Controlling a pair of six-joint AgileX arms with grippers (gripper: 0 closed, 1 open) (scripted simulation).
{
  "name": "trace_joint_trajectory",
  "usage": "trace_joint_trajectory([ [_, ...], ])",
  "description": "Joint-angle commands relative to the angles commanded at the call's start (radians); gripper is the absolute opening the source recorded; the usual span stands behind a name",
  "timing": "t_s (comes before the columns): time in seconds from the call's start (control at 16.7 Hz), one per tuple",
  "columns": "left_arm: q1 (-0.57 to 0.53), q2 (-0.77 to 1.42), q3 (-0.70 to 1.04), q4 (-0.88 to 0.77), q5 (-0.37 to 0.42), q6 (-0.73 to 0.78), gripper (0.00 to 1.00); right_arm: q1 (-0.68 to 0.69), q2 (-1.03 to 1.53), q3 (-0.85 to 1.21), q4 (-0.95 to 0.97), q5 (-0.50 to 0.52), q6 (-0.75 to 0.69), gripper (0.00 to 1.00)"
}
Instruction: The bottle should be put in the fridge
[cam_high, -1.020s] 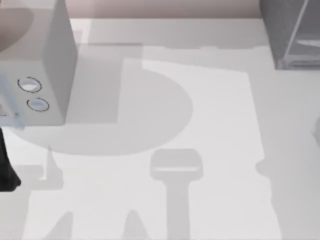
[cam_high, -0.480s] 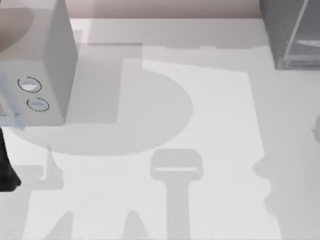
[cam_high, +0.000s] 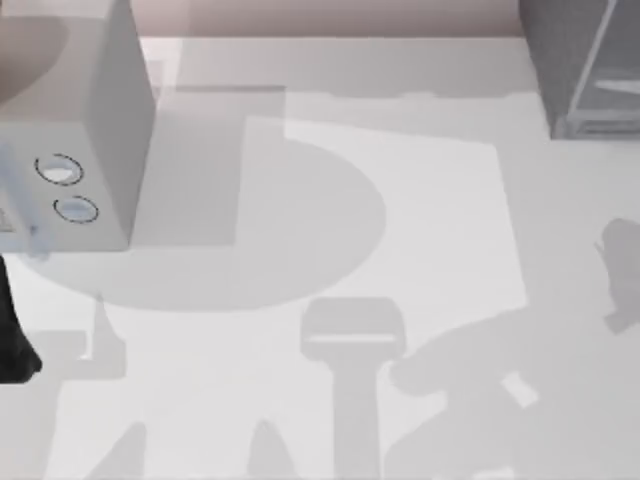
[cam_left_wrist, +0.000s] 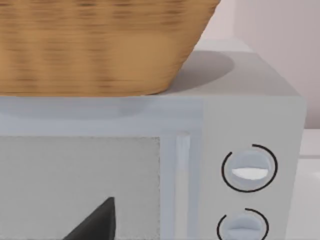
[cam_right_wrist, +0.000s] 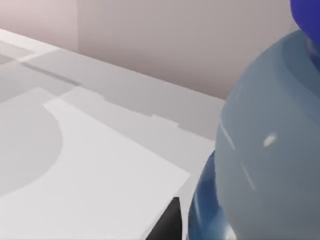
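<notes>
Bottle (cam_right_wrist: 270, 150) close against the right wrist camera, not yet in the fridge (cam_high: 580, 60)

Blue cap at the top; whether the right fingers grip it, I cannot tell; fridge sits at the table's (cam_high: 400, 250) far right corner, well apart; carrying and placing remain; left arm (cam_high: 12, 340) parked by the dialled box (cam_high: 70, 130), its finger state unclear.

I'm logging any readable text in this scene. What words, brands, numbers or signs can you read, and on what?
None can be read.
Bottle: the label's blue edge shows, no marks legible.
Pale grey box: its two round dials bear plain arcs, no numbers.
Wicker basket and fridge: no text.
</notes>
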Motion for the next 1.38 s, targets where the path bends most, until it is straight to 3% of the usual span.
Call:
trace_joint_trajectory([
  [0.48,0.000,0.000,0.000,0.000,0.000,0.000,1.00,0.225,-0.776,-0.183,-0.425,0.531,0.153,0.01],
  [0.78,0.000,0.000,0.000,0.000,0.000,0.000,1.00,0.328,-1.094,-0.267,-0.620,0.777,0.214,0.01],
  [0.96,0.000,0.000,0.000,0.000,0.000,0.000,1.00,0.355,-1.166,-0.289,-0.671,0.840,0.228,0.01],
  [1.38,0.000,0.000,0.000,0.000,0.000,0.000,1.00,0.350,-1.154,-0.281,-0.663,0.839,0.230,0.01],
])
